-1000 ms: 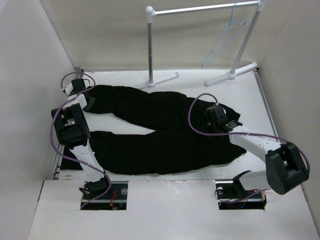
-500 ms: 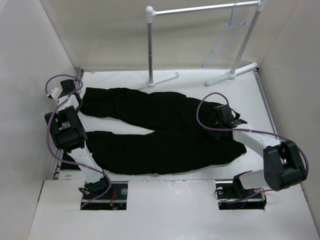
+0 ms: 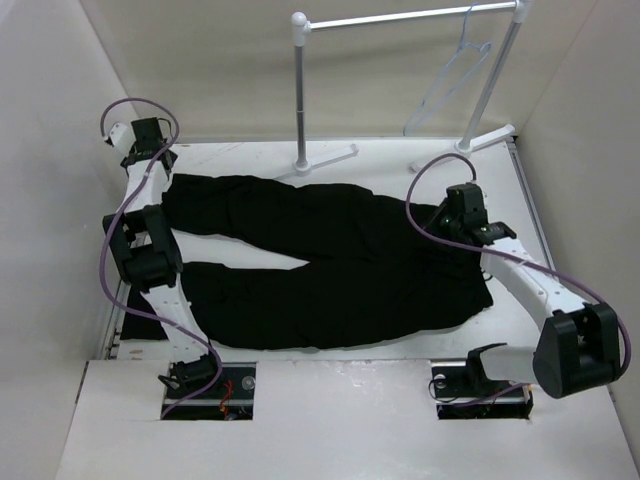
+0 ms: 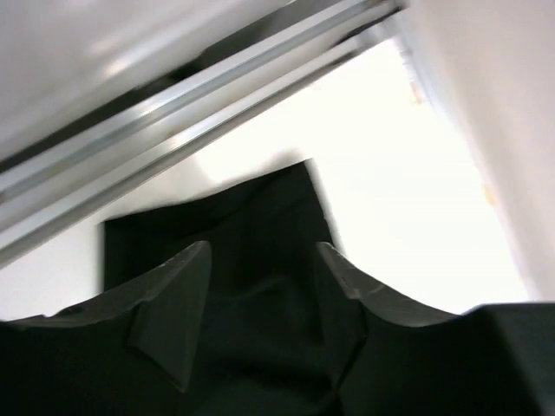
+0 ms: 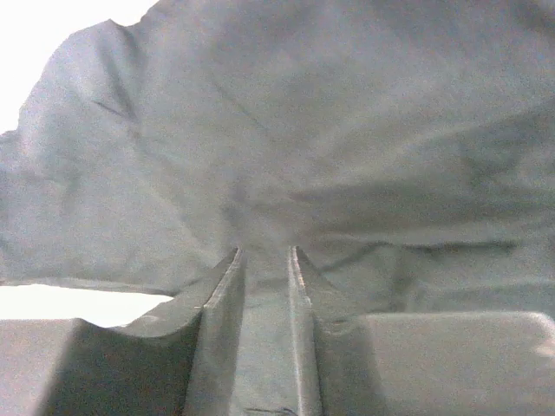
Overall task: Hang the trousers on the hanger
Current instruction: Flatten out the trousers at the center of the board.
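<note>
While the trousers (image 3: 330,265) lay spread flat on the table (image 3: 400,165), well apart from the hanger (image 3: 450,80) hooked on the rail (image 3: 400,17), the right gripper (image 5: 264,251) hovered slightly open above waist cloth, holding nothing, and the left gripper (image 4: 260,251) hung open above 1 cuff.

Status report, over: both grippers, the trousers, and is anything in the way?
Left gripper open, over a cuff. Right gripper slightly open, empty, above the waist. Trousers flat on table; hanger on rail, unobstructed.
</note>
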Available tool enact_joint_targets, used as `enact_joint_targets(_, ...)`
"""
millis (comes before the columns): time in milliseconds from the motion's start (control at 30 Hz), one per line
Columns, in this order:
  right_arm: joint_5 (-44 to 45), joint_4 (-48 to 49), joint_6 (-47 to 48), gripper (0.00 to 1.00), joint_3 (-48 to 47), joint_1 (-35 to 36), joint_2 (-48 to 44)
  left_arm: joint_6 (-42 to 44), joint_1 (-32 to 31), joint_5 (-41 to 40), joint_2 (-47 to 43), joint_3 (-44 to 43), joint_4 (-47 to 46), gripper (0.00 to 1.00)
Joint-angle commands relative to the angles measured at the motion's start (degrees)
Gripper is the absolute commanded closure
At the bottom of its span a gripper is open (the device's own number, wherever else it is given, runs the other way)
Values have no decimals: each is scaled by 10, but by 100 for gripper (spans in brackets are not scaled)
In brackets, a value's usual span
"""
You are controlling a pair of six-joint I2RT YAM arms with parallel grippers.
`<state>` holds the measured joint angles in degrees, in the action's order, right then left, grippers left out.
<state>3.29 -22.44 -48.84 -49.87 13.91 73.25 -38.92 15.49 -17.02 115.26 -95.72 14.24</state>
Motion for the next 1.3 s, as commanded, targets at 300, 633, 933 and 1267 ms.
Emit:
enact_joint_targets(300,-21,11,33,52,-28,-2,0,26,-5,64,100,-120,52,46)
enact_joint_targets(633,-28,21,25,51,1,53,9,15,-5,160,218,-225,84,49)
enact_joint_targets(933,-17,27,17,43,15,63,15,-3,-7,109,195,-180,16,88)
enact_joint_targets(1267,17,40,19,35,-5,-59,56,-19,-7,7,123,-142,-88,92)
